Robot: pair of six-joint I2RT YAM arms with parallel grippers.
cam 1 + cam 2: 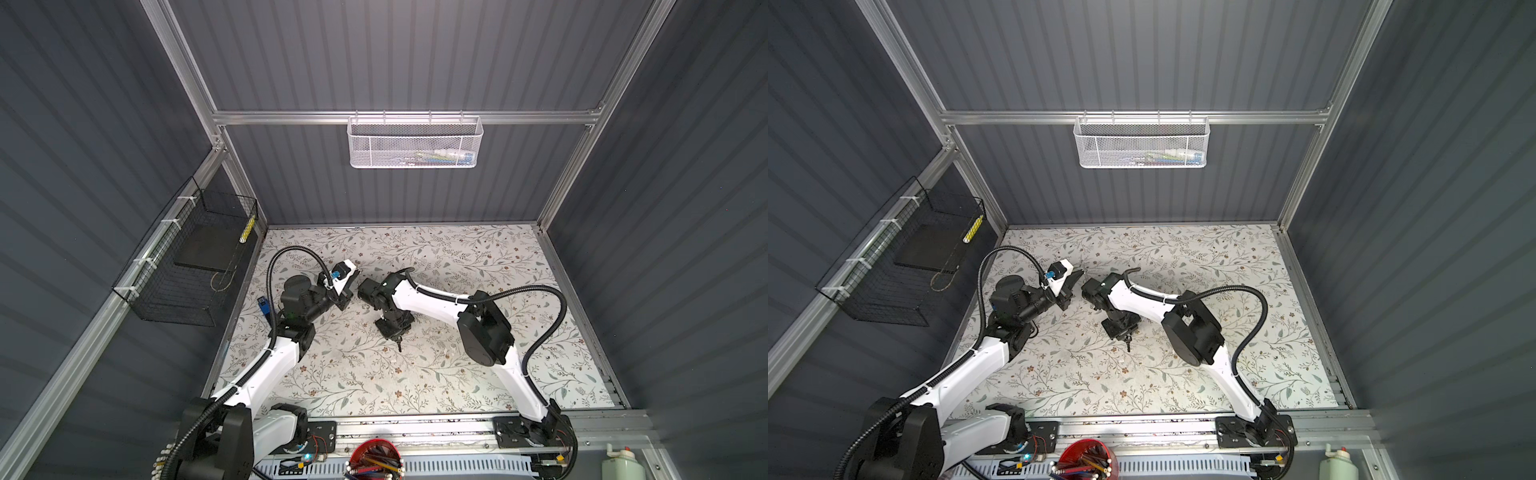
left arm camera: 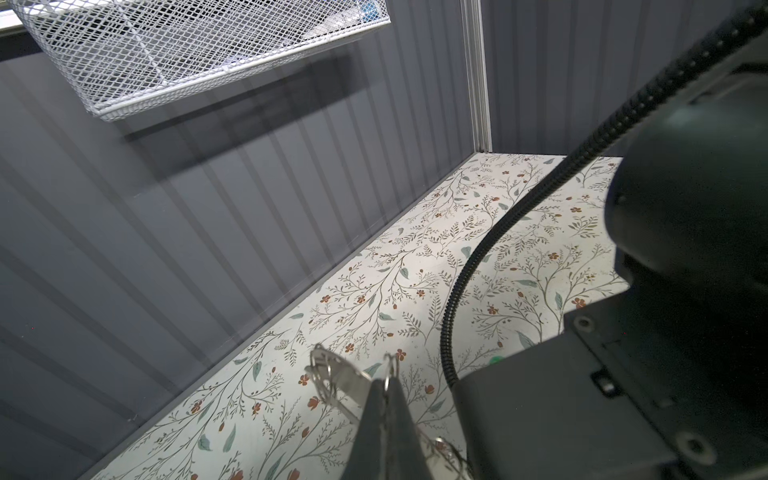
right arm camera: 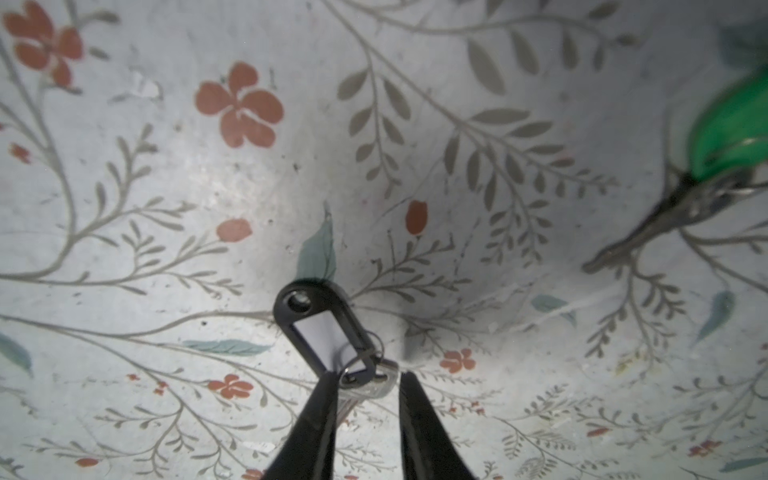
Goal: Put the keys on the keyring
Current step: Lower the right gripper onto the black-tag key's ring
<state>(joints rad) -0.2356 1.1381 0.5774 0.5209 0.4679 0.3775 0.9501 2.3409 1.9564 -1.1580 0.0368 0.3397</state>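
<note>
Floral tabletop (image 1: 415,374) carries both arms' work. Left gripper (image 2: 384,386) is up at mid-left, jaws pinched tight on the keyring (image 2: 338,380), which is held clear of the surface. Right gripper (image 3: 366,378) is low near centre, jaws narrow, clamped on the head of the black-tag key (image 3: 384,386). Green-tag key (image 3: 723,124) hangs from the left gripper.

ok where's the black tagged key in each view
both top views: black-tagged key mid-table
left wrist: not in it
right wrist: its tag at the tips of the right hand
shared landmark: floral table cover, in all four
</note>
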